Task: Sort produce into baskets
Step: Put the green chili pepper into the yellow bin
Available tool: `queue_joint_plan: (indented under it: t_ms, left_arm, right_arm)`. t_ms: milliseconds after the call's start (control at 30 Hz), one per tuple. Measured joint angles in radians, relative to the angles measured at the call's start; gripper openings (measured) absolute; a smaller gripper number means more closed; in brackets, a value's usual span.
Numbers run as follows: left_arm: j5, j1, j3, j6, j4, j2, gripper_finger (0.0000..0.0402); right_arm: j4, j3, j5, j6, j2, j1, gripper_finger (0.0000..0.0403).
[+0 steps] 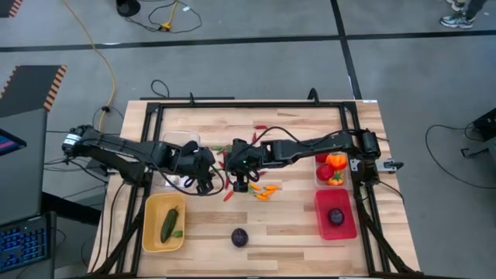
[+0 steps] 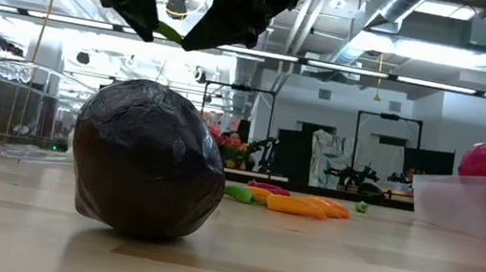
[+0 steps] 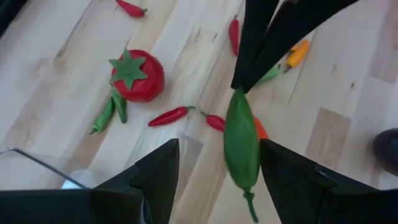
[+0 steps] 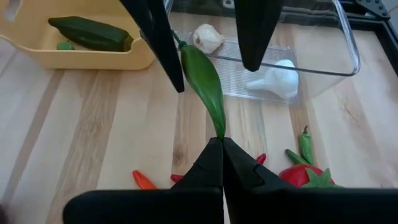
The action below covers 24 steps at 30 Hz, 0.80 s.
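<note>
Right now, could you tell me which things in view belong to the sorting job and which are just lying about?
Job:
green chilli, pinched by right end effector
left end effector, open around it
tomato
yellow bin
red bin
clear bin

Lying about:
yellow cable
laptop

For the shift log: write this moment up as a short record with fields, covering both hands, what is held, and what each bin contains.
right hand: shut on the tip of the green chilli, above mid-table
left hand: open, its fingers either side of the same chilli, not gripping it
yellow bin: dark green vegetable and a small green piece
red bin: one dark purple round
clear bin by the left arm: two white garlic
clear bin by the right arm: orange and red produce
loose on table: purple round, tomato, scattered chillies
</note>
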Motion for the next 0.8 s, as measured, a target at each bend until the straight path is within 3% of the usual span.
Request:
queue_joint_plan:
  t_ms: [533, 800]
  left_arm:
    - [0.010, 0.000, 0.000, 0.019, 0.010, 0.001, 0.0071]
    - [0.010, 0.000, 0.000, 0.024, 0.010, 0.001, 0.0043]
  right_arm:
    - [0.001, 0.000, 0.000, 0.000, 0.000, -0.001, 0.0023]
    - [0.002, 0.000, 0.001, 0.000, 0.000, -0.001, 0.0028]
